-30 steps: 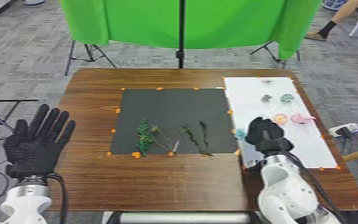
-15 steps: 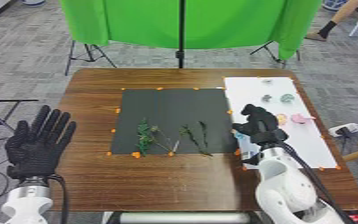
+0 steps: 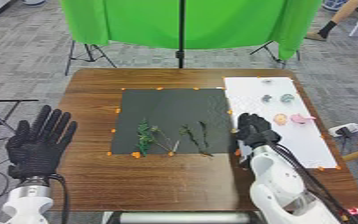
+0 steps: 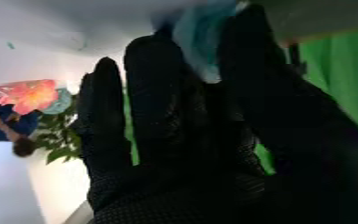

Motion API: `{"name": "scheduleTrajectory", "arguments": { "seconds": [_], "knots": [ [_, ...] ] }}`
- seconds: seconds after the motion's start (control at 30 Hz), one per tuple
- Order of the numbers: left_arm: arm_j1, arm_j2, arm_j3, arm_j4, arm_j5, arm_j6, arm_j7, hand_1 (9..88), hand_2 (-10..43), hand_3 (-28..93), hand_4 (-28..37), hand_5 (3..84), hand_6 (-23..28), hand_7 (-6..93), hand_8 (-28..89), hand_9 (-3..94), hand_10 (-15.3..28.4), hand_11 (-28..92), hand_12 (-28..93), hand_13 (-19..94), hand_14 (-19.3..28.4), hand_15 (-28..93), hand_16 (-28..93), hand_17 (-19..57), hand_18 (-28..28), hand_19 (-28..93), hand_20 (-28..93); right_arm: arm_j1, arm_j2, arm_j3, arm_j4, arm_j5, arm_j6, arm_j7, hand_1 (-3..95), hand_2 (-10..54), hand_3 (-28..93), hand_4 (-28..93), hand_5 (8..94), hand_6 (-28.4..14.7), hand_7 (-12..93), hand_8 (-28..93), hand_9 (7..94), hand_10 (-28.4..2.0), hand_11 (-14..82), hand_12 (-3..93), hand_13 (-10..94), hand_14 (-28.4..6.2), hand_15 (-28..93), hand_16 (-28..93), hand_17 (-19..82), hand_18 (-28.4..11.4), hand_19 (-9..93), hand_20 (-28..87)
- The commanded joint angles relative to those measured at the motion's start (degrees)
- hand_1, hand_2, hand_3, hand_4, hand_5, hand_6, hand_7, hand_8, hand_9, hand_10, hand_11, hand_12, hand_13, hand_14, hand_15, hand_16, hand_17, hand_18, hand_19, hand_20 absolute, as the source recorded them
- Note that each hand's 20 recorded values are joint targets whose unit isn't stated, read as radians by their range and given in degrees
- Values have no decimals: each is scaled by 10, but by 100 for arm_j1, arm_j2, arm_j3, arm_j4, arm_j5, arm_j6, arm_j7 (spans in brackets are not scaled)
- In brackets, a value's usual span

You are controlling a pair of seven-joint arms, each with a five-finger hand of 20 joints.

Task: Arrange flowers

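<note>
My left hand (image 3: 37,150) is open beside the table's left edge, fingers straight. My right hand (image 3: 257,132) is over the left edge of the white sheet (image 3: 260,90); in the right wrist view the right hand (image 4: 171,125) pinches a light blue flower (image 4: 204,37) between thumb and fingers. Green leafy stems (image 3: 144,135) and thinner dark stems (image 3: 204,135) lie on the black mat (image 3: 171,105). A pink flower (image 3: 302,118), a peach flower (image 3: 280,119), a teal flower (image 3: 287,98) and small greyish flowers (image 3: 266,98) rest on the white sheet.
Orange tape pieces (image 3: 136,155) edge the mat and sheet on the brown table (image 3: 158,182). Behind the table stand a green cloth (image 3: 131,22) and a black pole (image 3: 181,55). The right wrist view also shows pink blossoms (image 4: 31,95) and green leaves (image 4: 58,137) farther off.
My right hand has shifted left towards the mat's edge, and the light blue flower beside it is now covered in the head view. My left hand has stayed nearly still.
</note>
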Motion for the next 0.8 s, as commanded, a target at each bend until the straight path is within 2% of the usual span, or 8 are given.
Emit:
{"name": "scheduleTrajectory", "arguments": {
  "seconds": [0.03,0.17,0.27,0.37,0.6,0.73,0.8],
  "knots": [
    [74,-9,11,53,3,-6,-36,299,99,786,-283,461,91,92,-95,415,152,176,83,319,160,301,-66,-69,141,358,119,-155,42,-9,122,-122,373,-109,638,-95,634,-283,666,-19,543,16,784,-122,261,428,717,-75,592,364,391,-211,893,286],
    [70,-10,6,57,14,-58,-4,300,99,786,-283,461,91,91,-95,415,151,176,83,319,160,300,-66,-69,141,358,119,-109,261,173,-397,306,418,43,644,-95,656,-283,739,-12,493,47,853,-112,217,444,777,-65,539,384,403,-218,897,297],
    [152,0,-37,21,20,-28,37,299,99,786,-283,461,91,91,-95,415,151,176,83,320,160,300,-66,-69,141,358,119,39,436,409,-836,498,306,-61,645,-95,670,-283,769,-14,458,55,874,-109,188,453,792,-62,518,400,405,-220,896,302],
    [152,0,-36,22,22,-43,64,299,98,786,-283,461,91,91,-95,415,151,176,82,320,160,300,-67,-69,141,358,119,311,647,552,-1103,674,355,-69,648,-95,673,-283,771,-14,453,62,879,-110,180,458,793,-60,515,407,404,-221,897,305],
    [227,-7,-62,-3,-6,-11,103,296,95,786,-283,460,92,88,-95,415,151,175,83,319,160,299,-66,-69,141,358,119,945,683,559,-1272,1145,314,-32,646,-95,682,-283,766,-15,456,66,881,-111,175,463,786,-60,519,414,398,-221,898,310],
    [276,-35,-70,-18,13,37,107,289,94,784,-283,459,91,89,-94,414,151,175,83,318,160,299,-66,-69,141,358,119,1240,503,202,-1198,1245,73,-190,645,-95,685,-283,764,-15,455,70,878,-112,176,465,783,-61,522,413,396,-219,897,311],
    [254,-7,-44,-3,-8,68,126,288,94,783,-283,459,91,88,-94,414,152,174,83,318,161,298,-66,-69,142,356,118,1457,380,-82,-1126,1399,-30,-254,642,-95,690,-283,761,-14,458,75,878,-112,176,465,781,-60,525,412,395,-219,897,312]
  ]
}}
